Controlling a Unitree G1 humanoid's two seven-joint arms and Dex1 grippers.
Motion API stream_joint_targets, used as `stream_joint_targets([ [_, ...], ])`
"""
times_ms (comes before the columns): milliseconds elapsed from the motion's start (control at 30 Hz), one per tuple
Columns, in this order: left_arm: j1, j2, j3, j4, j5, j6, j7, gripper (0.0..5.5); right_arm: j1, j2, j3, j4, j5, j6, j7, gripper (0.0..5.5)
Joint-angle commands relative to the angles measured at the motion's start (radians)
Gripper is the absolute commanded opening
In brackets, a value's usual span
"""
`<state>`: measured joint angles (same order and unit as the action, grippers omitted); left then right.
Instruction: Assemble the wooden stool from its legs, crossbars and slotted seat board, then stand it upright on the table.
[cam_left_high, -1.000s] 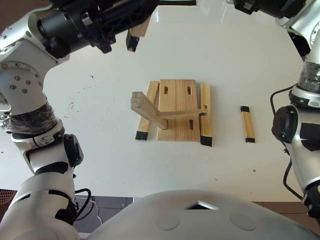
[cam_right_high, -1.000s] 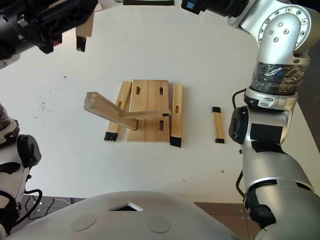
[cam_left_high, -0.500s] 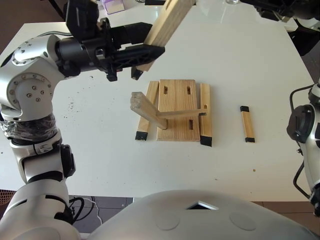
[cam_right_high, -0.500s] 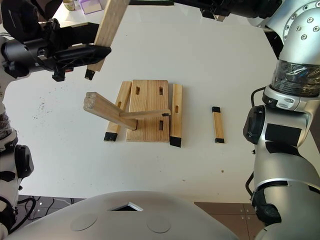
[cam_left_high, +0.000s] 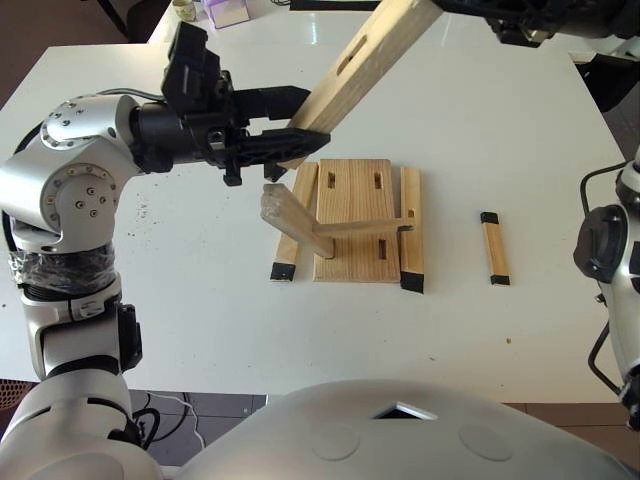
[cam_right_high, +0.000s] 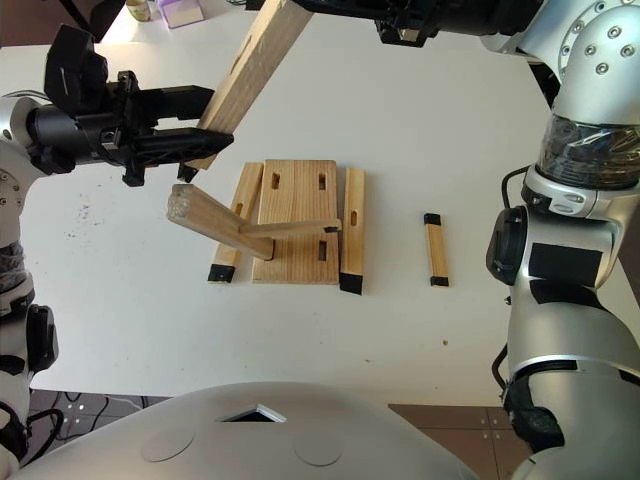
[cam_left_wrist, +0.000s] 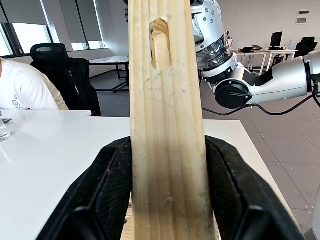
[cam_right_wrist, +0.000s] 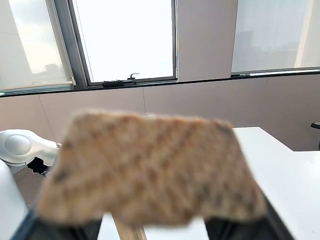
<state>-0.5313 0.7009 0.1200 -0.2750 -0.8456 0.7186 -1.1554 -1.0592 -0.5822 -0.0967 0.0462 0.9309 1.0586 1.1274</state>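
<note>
Left wrist view has the left gripper (cam_left_wrist: 167, 200) clamped on the narrow edges of a wooden leg (cam_left_wrist: 167, 125), its pads clear of the slot (cam_left_wrist: 160, 42), while the right gripper (cam_right_wrist: 150, 227) grips the leg's other end. The leg hangs slanted in the air over the middle of the desk (cam_left_high: 200, 300), above the seat board (cam_left_high: 352, 218). It looks stiff, light and smooth, so it is best held across the narrow edges away from the slot, or it may pivot.

My left gripper (cam_left_high: 290, 128) now sits lower, just beyond the seat board (cam_left_high: 352, 225). The leg (cam_left_high: 362, 62) it grips now slants flatter.
</note>
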Motion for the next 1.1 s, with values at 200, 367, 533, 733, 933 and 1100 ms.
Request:
stream_joint_targets([
  [200, 0.020, 0.011, -0.010, 0.006, 0.039, -0.048, 0.000, 2.06, 0.051, -0.018, 0.006, -0.049, 0.011, 0.008, 0.001, 2.03],
  [367, 0.019, -0.006, -0.012, 0.058, 0.076, -0.066, 0.029, 2.42, 0.066, -0.008, -0.002, -0.019, -0.045, -0.075, -0.039, 2.03],
  [533, 0.083, 0.007, -0.035, 0.212, 0.249, -0.193, 0.086, 2.86, 0.144, -0.091, 0.052, 0.049, -0.250, -0.311, 0.009, 2.03],
  [733, 0.281, -0.129, 0.098, 0.148, 0.307, -0.259, 0.377, 2.86, 0.336, -0.200, 0.117, 0.063, -0.432, -0.569, 0.155, 2.03],
  [933, 0.393, -0.464, 0.296, -0.012, 0.191, -0.243, 0.875, 2.86, 0.448, -0.251, 0.083, -0.124, -0.353, -0.507, 0.232, 2.03],
  [1100, 0.421, -0.586, 0.312, -0.036, 0.182, -0.250, 1.052, 2.86, 0.580, -0.308, 0.048, -0.240, -0.310, -0.469, 0.259, 2.03],
])
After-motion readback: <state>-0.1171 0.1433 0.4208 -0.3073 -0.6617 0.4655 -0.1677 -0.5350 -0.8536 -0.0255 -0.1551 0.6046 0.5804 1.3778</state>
